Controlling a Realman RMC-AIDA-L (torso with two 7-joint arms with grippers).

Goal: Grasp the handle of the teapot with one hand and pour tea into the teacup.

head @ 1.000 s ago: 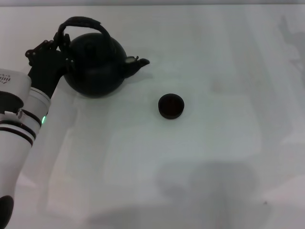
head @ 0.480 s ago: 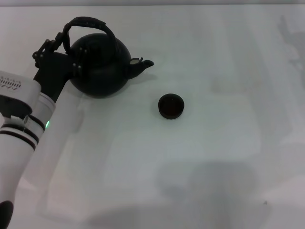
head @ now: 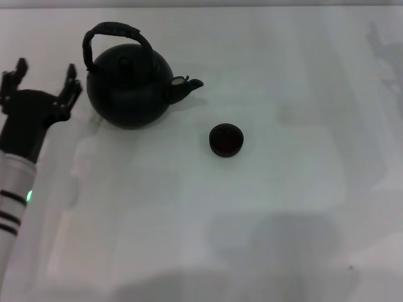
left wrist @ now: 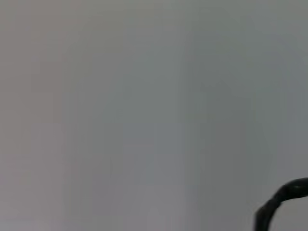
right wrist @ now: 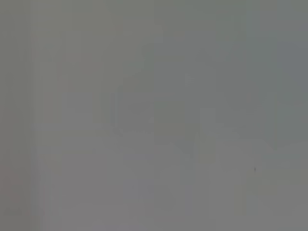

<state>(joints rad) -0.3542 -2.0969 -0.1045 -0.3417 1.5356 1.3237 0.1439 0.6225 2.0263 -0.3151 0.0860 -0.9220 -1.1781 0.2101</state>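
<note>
Head view: left gripper [head: 43, 78] open beside teapot [head: 129, 88], wrist views mostly blank

the left gripper [head: 43, 78] has been drawn back from the teapot [head: 129, 88]; its jaws are now spread and empty, with the handle [head: 113, 31] left beside them, untouched.

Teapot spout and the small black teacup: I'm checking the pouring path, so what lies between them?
Nothing: in the head view, only bare white table separates the round matte-black teapot from the low black teacup.

Left wrist view clips the handle [left wrist: 284, 204] (only an arc shows).
</note>
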